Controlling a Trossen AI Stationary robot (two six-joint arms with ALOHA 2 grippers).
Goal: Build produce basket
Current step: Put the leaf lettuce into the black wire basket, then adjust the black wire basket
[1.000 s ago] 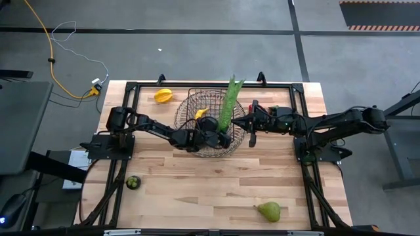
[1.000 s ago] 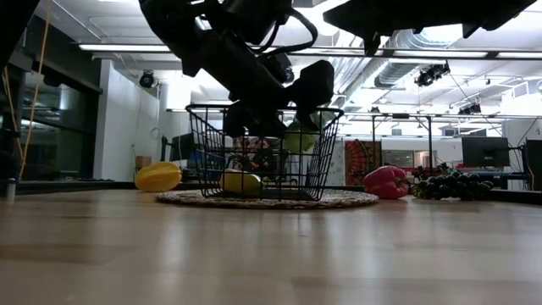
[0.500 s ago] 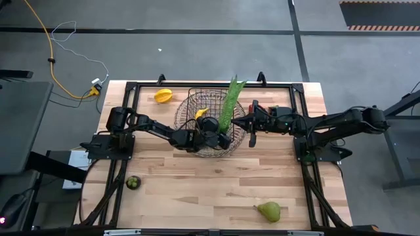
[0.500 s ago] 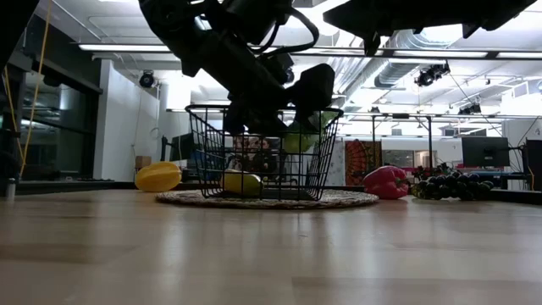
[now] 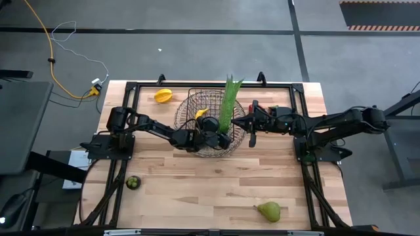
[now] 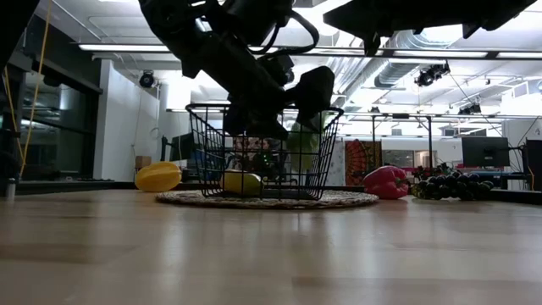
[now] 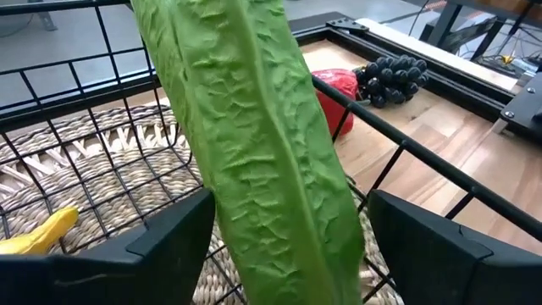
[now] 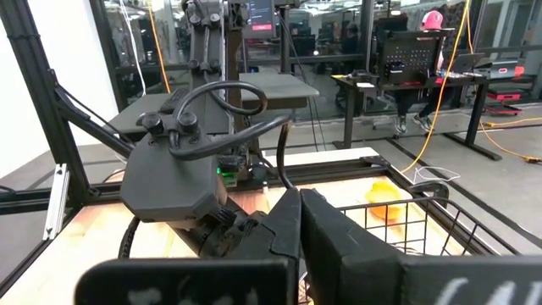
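Observation:
The dark wire basket [image 5: 207, 123] stands on a round woven mat at the table's far middle, with a yellow banana [image 5: 201, 113] inside. My left gripper [image 5: 223, 139] reaches into the basket from the left and is part open around the long green leafy bunch [image 5: 228, 105], which sticks out past the far rim. My right gripper [image 5: 250, 130] is shut and empty, hovering just right of the basket. The red pepper [image 5: 254, 107] and dark grapes [image 6: 445, 182] lie on the table beside it. My left gripper has the leafy bunch's lower part [image 7: 279, 254] between its two fingers [image 7: 174, 241], which lie across the bunch on its two edges. The bunch rises from the fingers and slants toward the table's far edge. Its lower end is hidden in the basket.
A yellow-orange star fruit [image 5: 163, 96] lies at the far left of the table. A small dark green round fruit [image 5: 133, 181] lies near left, and a green pear [image 5: 268, 210] near right. Bare wood stretches in front of the basket.
The leafy bunch has tipped a little more upright between my left gripper's fingers, its lower part sinking deeper into the basket. My right gripper has kept still.

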